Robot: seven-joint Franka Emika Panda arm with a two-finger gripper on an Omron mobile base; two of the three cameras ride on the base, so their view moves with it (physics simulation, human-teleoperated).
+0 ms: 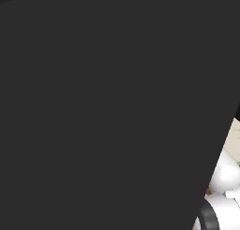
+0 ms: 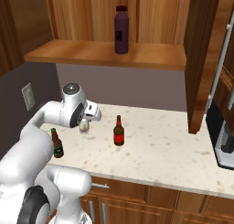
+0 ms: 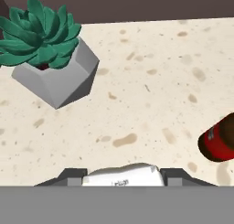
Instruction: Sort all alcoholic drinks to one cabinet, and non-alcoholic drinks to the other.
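The table (image 2: 173, 150) is a pale speckled stone slab, cream with brown flecks, over wooden drawers with metal handles. Behind it runs a dull purple-grey wall, with a white outlet plate (image 2: 28, 96) on the side wall at the left. Above, an open wooden cabinet (image 2: 105, 54) holds the dark purple bottle (image 2: 121, 29) upright on its shelf, and its door (image 2: 201, 58) hangs open to the right. A dark appliance (image 2: 221, 141) sits at the table's right end.

Two beer bottles stand upright and well apart: one (image 2: 119, 131) mid-table, one (image 2: 57, 143) near the left edge beside the arm. In the hand view a succulent in a grey angular pot (image 3: 52, 54) sits on the stone.

The pincer (image 3: 122, 175), part open, has its jaws closed against the white carton (image 3: 123, 176), just above the table left of the middle bottle.
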